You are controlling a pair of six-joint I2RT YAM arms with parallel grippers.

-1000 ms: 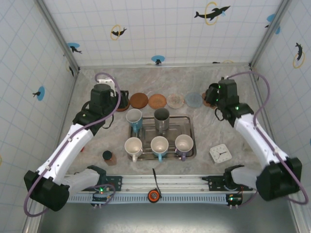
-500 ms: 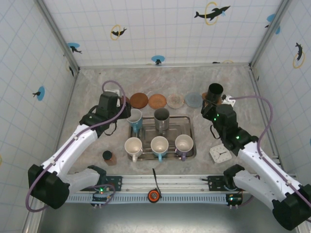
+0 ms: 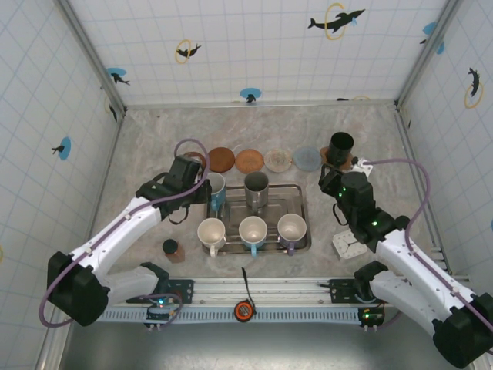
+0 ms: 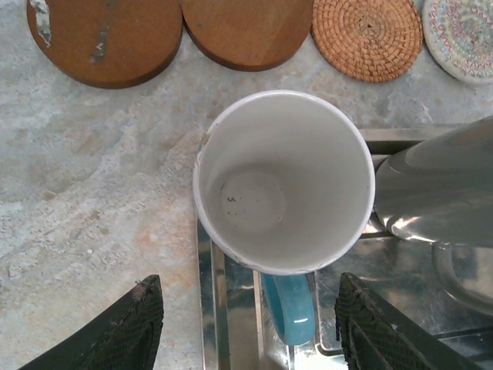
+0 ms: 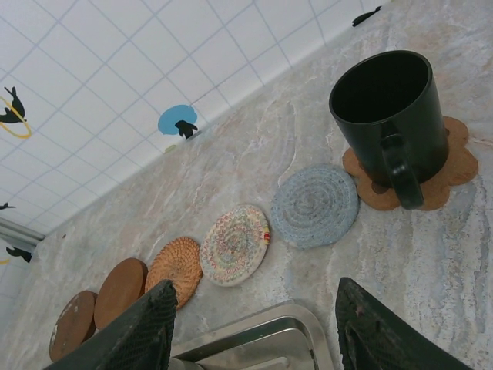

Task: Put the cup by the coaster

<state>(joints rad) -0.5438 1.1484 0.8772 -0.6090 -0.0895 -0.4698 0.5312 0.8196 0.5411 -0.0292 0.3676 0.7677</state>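
The rectangular steel tray (image 3: pixel 291 197) holds a white, blue-handled mug (image 4: pixel 283 181) at its far-left corner, beyond the left gripper's (image 4: pixel 246 308) part-open, empty fingers. Far right, a black mug (image 5: pixel 389 116) rests on a scalloped cork coaster (image 5: pixel 454 173); the right gripper (image 5: pixel 254 308) gapes empty.

A marbled grey bench (image 3: pixel 146 146) was seen, walled in by tiled panels. Along its far part a row of coasters was laid out flat, just beside one another: two wooden coasters (image 3: pixel 220 159), a woven coaster (image 3: pixel 249 160), a patterned coaster (image 3: pixel 278 159), a blue-grey coaster (image 3: pixel 306 158) and, at the right end, a flower-shaped cork coaster (image 5: pixel 454 173). A metal tray (image 3: pixel 306 227) was set at the middle. A small white clock (image 3: pixel 349 243) was laid to its right, and a small dark jar (image 3: pixel 172 249) was stood to its left.
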